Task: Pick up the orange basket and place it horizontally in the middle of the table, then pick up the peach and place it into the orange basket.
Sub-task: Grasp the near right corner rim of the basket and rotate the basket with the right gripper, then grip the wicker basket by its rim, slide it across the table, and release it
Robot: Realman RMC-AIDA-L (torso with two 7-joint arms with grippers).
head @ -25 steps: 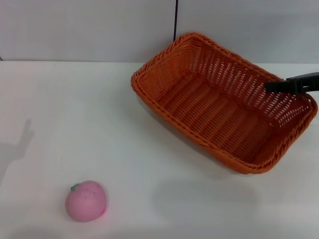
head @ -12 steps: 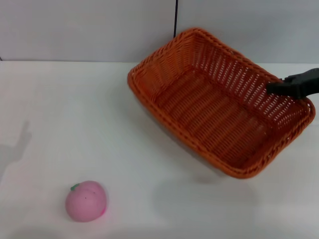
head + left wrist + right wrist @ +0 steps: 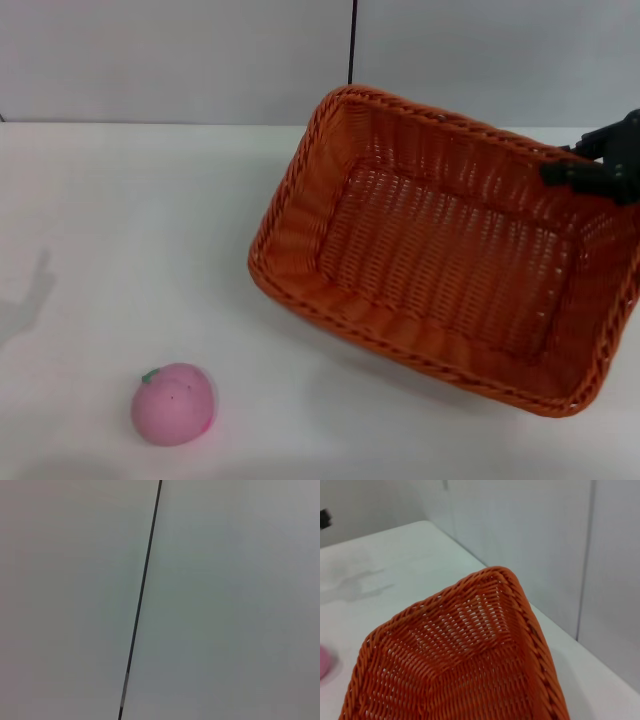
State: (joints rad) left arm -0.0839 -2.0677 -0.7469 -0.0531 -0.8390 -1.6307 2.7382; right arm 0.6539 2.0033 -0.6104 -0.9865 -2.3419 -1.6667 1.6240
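The basket (image 3: 440, 250) was orange — woven slats under a braided rim — the peach (image 3: 173, 403) soft pink with a green stem spot, the surface (image 3: 130, 230) plain white, the right tool (image 3: 590, 165) black.

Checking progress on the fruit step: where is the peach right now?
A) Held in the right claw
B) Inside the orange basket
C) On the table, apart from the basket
C: the peach lies on the table, clear of the empty orange basket.

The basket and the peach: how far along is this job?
Nothing is finished. In hand: the right gripper holds the orange basket by its far rim, tilted, toward the right of the table. Left: set it down mid-table, then put in the peach.
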